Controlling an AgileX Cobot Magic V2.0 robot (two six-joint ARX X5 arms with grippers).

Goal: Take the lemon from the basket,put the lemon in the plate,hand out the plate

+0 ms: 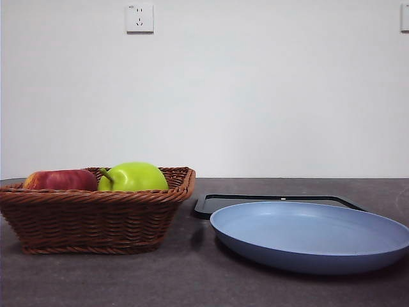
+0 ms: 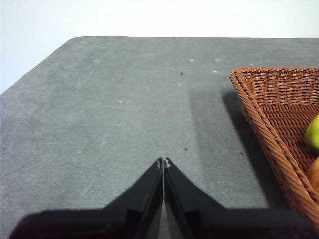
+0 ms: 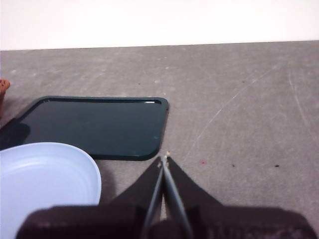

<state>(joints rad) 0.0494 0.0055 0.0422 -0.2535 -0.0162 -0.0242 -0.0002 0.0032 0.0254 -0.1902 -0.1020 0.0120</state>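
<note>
I see the grey tabletop point(image 1: 192, 281) carrying the brown woven wicker basket point(image 1: 96, 217), which sits just beside my left pincer point(image 2: 163, 162); that pincer hangs closed over bare tabletop. The round light-blue plate point(image 1: 310, 233) lies near my right pincer point(image 3: 164, 159), also closed and empty, with the flat black rectangular tray point(image 3: 99, 127) beyond it. A red apple point(image 1: 61, 180) and a yellow-green stemmed fruit point(image 1: 133, 177) rest in the basket. I cannot make out the lemon.

Basket point(image 1: 96, 220) open above; apple point(image 1: 59, 180) and green fruit point(image 1: 133, 177) perhaps hide more.
</note>
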